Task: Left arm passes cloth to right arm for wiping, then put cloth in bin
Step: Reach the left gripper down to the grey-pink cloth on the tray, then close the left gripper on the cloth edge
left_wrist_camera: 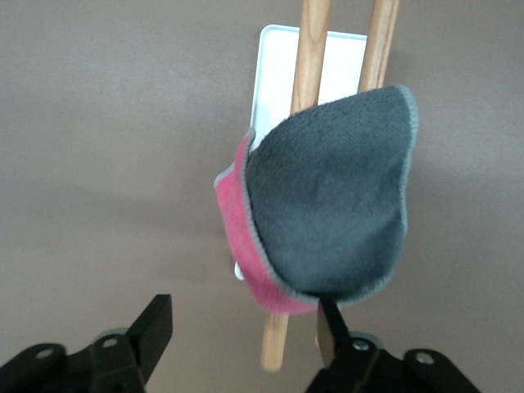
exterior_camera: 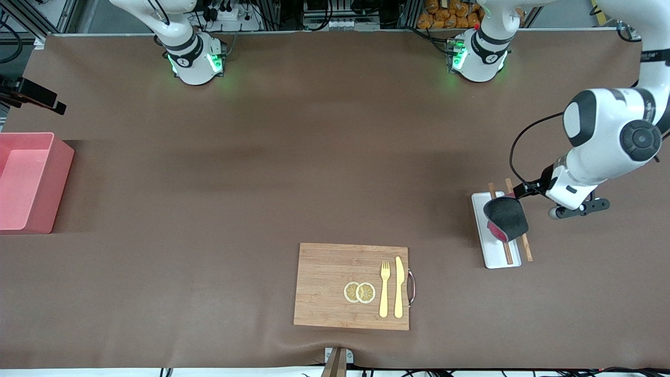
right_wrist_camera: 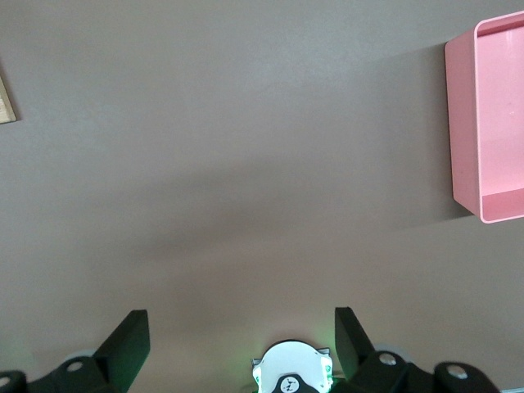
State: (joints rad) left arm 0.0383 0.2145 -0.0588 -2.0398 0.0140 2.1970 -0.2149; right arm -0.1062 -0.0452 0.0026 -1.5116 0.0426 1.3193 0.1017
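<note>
High front camera facing robots; downward wrist cameras

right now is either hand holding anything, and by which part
The left hand is open. One finger touches the cloth's edge over the white tray, so a hold cannot be confirmed. The right hand is open, holding nothing.

Fuzzy fleece cloth (exterior_camera: 506,215), smooth plastic bin (exterior_camera: 31,180)

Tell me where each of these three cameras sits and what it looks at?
Front: high across the table, facing both arm bases; shows bin, board, cloth.
Left wrist: looks down past its open tool at the cloth over the tray.
Right wrist: looks down past its open tool at the bin.
Shared: cloth, bin.
</note>
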